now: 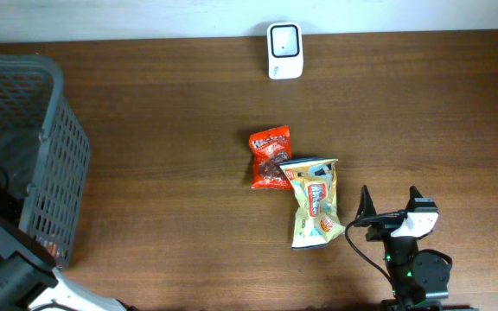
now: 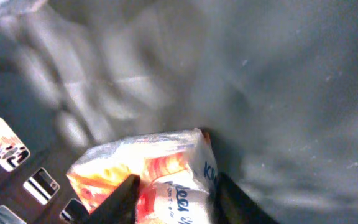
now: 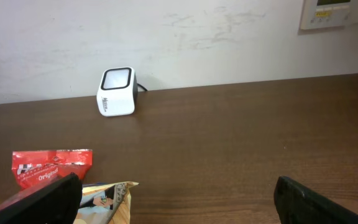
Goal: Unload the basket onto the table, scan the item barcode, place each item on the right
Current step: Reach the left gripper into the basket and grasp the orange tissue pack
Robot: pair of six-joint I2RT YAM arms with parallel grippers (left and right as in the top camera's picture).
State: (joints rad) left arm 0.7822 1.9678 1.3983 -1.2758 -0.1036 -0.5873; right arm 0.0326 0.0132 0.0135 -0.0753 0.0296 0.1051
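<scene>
From above, the gray basket [image 1: 54, 164] sits at the left end of the table. The left arm [image 1: 7, 268] goes down into it, so I cannot see its claw here. The white scanner [image 1: 284, 50] stands at the far edge, in the middle, well apart from the basket. A red packet [image 1: 271, 158] and a yellow packet [image 1: 316, 206] lie touching in the middle. The right gripper [image 1: 390, 194] sits just right of the yellow one, spread wide with nothing in it. In the left wrist view, the left gripper [image 2: 176, 180] has one finger on each side of an orange and white bag [image 2: 166, 158] down in the basket. The picture is smeared, so I cannot tell if the bag is pinched tight or only touched. That is my worry. The bag looks thin and slippery, and a weak pinch could let it slide out on the way up, or it could snag on the basket wall. It has a long trip to the scanner, and if the barcode faces away, it will not read. In the right wrist view, the scanner has bare table in front of it. A swing left by that wide claw could bump the packets.
</scene>
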